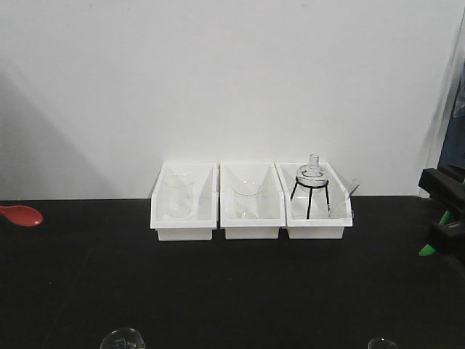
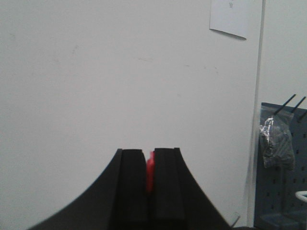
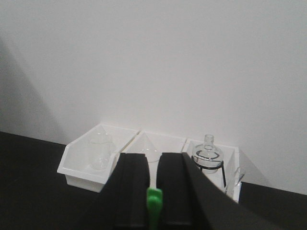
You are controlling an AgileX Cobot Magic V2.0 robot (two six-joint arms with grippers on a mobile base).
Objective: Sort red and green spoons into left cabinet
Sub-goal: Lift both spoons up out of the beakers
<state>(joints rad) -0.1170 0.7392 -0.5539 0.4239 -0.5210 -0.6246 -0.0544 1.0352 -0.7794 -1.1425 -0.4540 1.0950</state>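
Left gripper [image 2: 149, 154]: black pads clenched on the red spoon [image 2: 150, 173], which shows only as a thin red sliver standing upright in the gap between them. Right gripper [image 3: 153, 160]: pads likewise closed on the green spoon [image 3: 154, 203], a green strip lying along the gap toward the lower edge of that view. Front view: red oval bowl sits well left of the row of white bins [image 1: 251, 231], pointing right toward the bins; long axis near level, handle running off the left edge. Green tip pokes down and left out of the right gripper, well right of the bins; long axis slanted. Surface is a black tabletop [image 1: 232, 291], the bins at its back edge against a plain white wall [image 1: 232, 73]. Left and middle bins each hold a clear beaker [image 1: 175, 198]; the right bin holds a round flask [image 1: 312, 173] on a black wire stand. In front of the bins, two glass rims [image 1: 122, 338] at the near edge. Left wrist view: blue pegboard [image 2: 283, 191] with hooks, right of the white wall.
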